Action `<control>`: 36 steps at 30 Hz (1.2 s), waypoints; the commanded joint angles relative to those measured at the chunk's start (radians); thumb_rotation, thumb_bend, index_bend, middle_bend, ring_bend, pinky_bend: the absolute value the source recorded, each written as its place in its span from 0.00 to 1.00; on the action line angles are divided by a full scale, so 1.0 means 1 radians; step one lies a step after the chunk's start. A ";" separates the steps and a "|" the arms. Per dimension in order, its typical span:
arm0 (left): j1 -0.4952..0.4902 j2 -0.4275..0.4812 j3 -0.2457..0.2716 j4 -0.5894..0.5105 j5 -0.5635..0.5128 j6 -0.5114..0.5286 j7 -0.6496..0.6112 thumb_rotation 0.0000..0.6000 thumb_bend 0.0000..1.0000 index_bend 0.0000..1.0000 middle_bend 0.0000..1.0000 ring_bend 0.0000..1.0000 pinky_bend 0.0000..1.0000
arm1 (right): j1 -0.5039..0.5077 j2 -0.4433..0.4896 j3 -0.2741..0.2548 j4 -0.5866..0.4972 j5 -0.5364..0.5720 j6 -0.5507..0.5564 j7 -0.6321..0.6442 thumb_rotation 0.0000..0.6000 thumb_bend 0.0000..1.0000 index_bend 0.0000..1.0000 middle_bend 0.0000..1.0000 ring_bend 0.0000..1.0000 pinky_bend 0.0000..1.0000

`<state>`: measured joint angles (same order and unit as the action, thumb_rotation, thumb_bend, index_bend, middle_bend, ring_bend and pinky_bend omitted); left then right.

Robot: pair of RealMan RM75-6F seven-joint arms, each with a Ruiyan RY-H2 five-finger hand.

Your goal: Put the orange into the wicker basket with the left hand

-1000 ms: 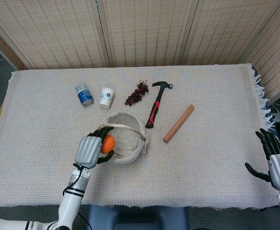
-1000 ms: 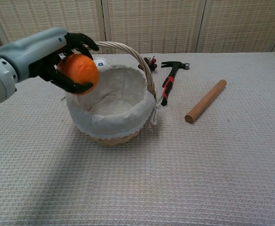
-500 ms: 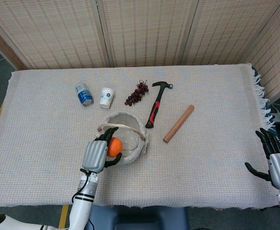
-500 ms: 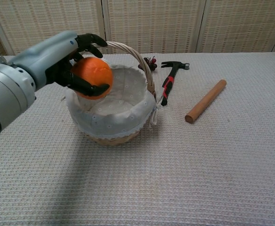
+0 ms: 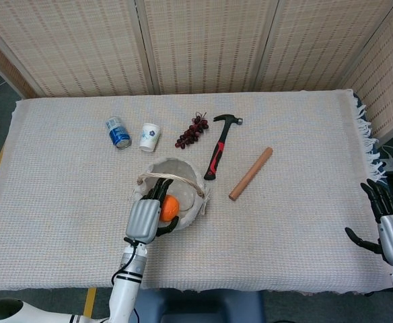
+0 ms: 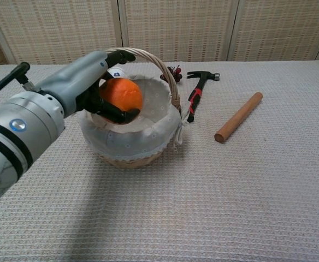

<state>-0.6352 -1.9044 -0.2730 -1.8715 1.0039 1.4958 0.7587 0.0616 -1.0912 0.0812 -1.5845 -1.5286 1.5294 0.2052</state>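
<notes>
The orange (image 6: 121,94) is gripped in the left hand (image 6: 96,87), which has been carried from the rim at nine o'clock to over the basket (image 6: 148,136) (only release remains). The right hand (image 5: 390,229) is held idle, fingers spread, at three o'clock.

Left hand (image 6: 96,82) hides the can and basket's (image 6: 148,128) far-left rim in chest view. Right hand (image 5: 391,225) cut by head view's edge.
</notes>
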 commanded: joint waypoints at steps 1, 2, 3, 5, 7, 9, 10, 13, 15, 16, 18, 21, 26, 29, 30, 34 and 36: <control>0.004 0.005 -0.002 -0.008 -0.012 -0.007 0.000 1.00 0.32 0.00 0.00 0.10 0.42 | 0.001 0.000 0.000 0.000 0.000 -0.001 -0.001 1.00 0.11 0.00 0.00 0.00 0.17; 0.005 0.008 -0.002 -0.011 -0.016 -0.010 0.000 1.00 0.31 0.00 0.00 0.08 0.40 | 0.001 0.000 0.000 -0.001 0.000 -0.001 -0.002 1.00 0.11 0.00 0.00 0.00 0.17; 0.006 0.011 -0.001 -0.014 -0.018 -0.013 -0.001 1.00 0.31 0.00 0.00 0.06 0.38 | 0.001 0.000 0.000 -0.001 0.000 -0.001 -0.002 1.00 0.11 0.00 0.00 0.00 0.17; 0.010 0.019 0.002 -0.022 -0.026 -0.020 -0.003 1.00 0.28 0.00 0.00 0.02 0.33 | 0.001 -0.001 0.000 -0.001 0.000 -0.002 -0.003 1.00 0.11 0.00 0.00 0.00 0.17; 0.012 0.024 0.000 -0.023 -0.030 -0.025 -0.010 1.00 0.25 0.00 0.00 0.00 0.27 | 0.001 -0.001 0.000 -0.001 0.000 -0.002 -0.004 1.00 0.11 0.00 0.00 0.00 0.17; 0.013 0.027 -0.001 -0.021 -0.030 -0.025 -0.013 1.00 0.24 0.00 0.00 0.00 0.25 | 0.001 -0.001 -0.001 -0.001 0.000 -0.002 -0.004 1.00 0.11 0.00 0.00 0.00 0.17; 0.015 0.029 0.000 -0.021 -0.029 -0.026 -0.016 1.00 0.22 0.00 0.00 0.00 0.24 | 0.001 -0.001 -0.001 -0.001 0.000 -0.002 -0.004 1.00 0.11 0.00 0.00 0.00 0.17; 0.016 0.033 0.003 -0.017 -0.022 -0.031 -0.026 1.00 0.11 0.00 0.00 0.00 0.23 | 0.001 -0.001 -0.001 -0.002 0.000 -0.002 -0.004 1.00 0.11 0.00 0.00 0.00 0.17; 0.018 0.039 0.003 -0.017 -0.020 -0.036 -0.033 1.00 0.01 0.00 0.00 0.00 0.22 | 0.001 -0.001 -0.001 -0.001 0.001 -0.002 -0.005 1.00 0.11 0.00 0.00 0.00 0.17; 0.019 0.042 0.004 -0.017 -0.017 -0.036 -0.035 1.00 0.00 0.00 0.00 0.00 0.21 | 0.001 -0.001 -0.001 -0.001 0.001 -0.002 -0.006 1.00 0.11 0.00 0.00 0.00 0.17; 0.023 0.051 0.008 -0.014 -0.004 -0.037 -0.044 1.00 0.00 0.00 0.00 0.00 0.21 | 0.001 -0.001 -0.001 -0.002 0.001 -0.003 -0.006 1.00 0.11 0.00 0.00 0.00 0.17; 0.034 0.082 0.027 -0.009 0.020 -0.037 -0.052 1.00 0.00 0.00 0.00 0.00 0.20 | 0.002 0.000 -0.002 -0.002 0.001 -0.005 -0.007 1.00 0.11 0.00 0.00 0.00 0.17; 0.087 0.230 0.123 -0.003 0.110 -0.051 -0.098 1.00 0.00 0.00 0.00 0.00 0.17 | 0.002 0.001 -0.003 -0.005 0.001 -0.006 -0.007 1.00 0.11 0.00 0.00 0.00 0.17; 0.130 0.347 0.200 0.020 0.177 -0.063 -0.151 1.00 0.00 0.00 0.00 0.00 0.16 | 0.004 -0.001 -0.004 -0.006 0.000 -0.010 -0.014 1.00 0.11 0.00 0.00 0.00 0.17; 0.144 0.381 0.221 0.029 0.196 -0.067 -0.172 1.00 0.00 0.00 0.00 0.00 0.16 | 0.005 -0.002 -0.004 -0.007 0.000 -0.012 -0.019 1.00 0.11 0.00 0.00 0.00 0.17; 0.206 0.508 0.300 0.077 0.247 -0.074 -0.273 1.00 0.11 0.00 0.00 0.00 0.16 | 0.008 -0.010 -0.008 -0.010 -0.003 -0.019 -0.046 1.00 0.11 0.00 0.00 0.00 0.17; 0.229 0.552 0.324 0.093 0.269 -0.074 -0.318 1.00 0.20 0.00 0.00 0.00 0.16 | 0.009 -0.014 -0.008 -0.010 -0.003 -0.019 -0.058 1.00 0.11 0.00 0.00 0.00 0.17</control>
<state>-0.4521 -1.4137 0.0003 -1.8124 1.2285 1.4293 0.5046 0.0697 -1.1027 0.0737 -1.5941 -1.5311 1.5115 0.1518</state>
